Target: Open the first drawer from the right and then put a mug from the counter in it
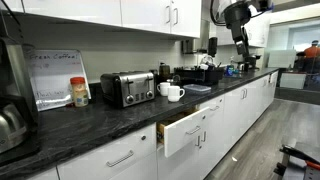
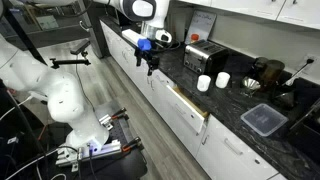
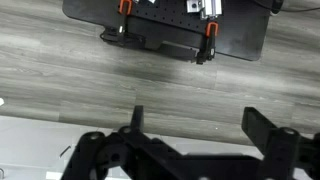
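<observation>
The drawer (image 1: pixel 186 131) stands pulled open below the counter (image 1: pixel 90 122); in an exterior view (image 2: pixel 190 106) its light wood inside shows. Two white mugs (image 1: pixel 165 88) (image 1: pixel 177 94) stand on the counter next to the toaster, and both mugs show in an exterior view (image 2: pixel 204 83) (image 2: pixel 223 79). My gripper (image 2: pixel 150 63) hangs over the floor in front of the cabinets, away from the drawer and the mugs; it also shows far down the counter (image 1: pixel 244 60). In the wrist view the gripper (image 3: pixel 200 115) is open and empty above grey wood-look floor.
A chrome toaster (image 1: pixel 127 88) (image 2: pixel 203 57), a jar (image 1: pixel 79 92) and a sign stand on the counter. A clear container (image 2: pixel 262 120) lies on the counter past the mugs. A black wheeled base (image 3: pixel 165 25) stands on the floor below the gripper.
</observation>
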Controlling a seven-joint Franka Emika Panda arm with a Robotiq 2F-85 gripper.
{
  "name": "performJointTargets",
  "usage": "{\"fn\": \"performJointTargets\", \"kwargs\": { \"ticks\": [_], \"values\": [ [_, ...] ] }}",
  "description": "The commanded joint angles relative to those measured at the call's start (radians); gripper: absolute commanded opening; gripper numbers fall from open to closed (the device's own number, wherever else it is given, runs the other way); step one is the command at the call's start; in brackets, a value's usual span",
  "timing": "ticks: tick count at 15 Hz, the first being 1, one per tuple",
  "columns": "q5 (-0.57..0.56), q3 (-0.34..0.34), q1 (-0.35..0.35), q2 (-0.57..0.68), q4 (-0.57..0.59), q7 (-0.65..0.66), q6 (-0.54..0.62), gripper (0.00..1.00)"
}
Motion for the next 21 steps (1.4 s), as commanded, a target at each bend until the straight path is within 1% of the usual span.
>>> {"fn": "performJointTargets", "kwargs": {
  "ticks": [1, 15, 17, 21],
  "values": [
    [0.001, 0.004, -0.005, 0.001, 0.001, -0.001, -0.001, 1.0],
    [-0.003, 0.005, -0.006, 0.005, -0.007, 0.002, 0.008, 1.0],
    [-0.014, 0.006, -0.003, 0.003, -0.041, -0.015, 0.065, 1.0],
    [-0.002, -0.009, 0.005, 0.004, -0.13, -0.088, 0.272, 1.0]
  ]
}}
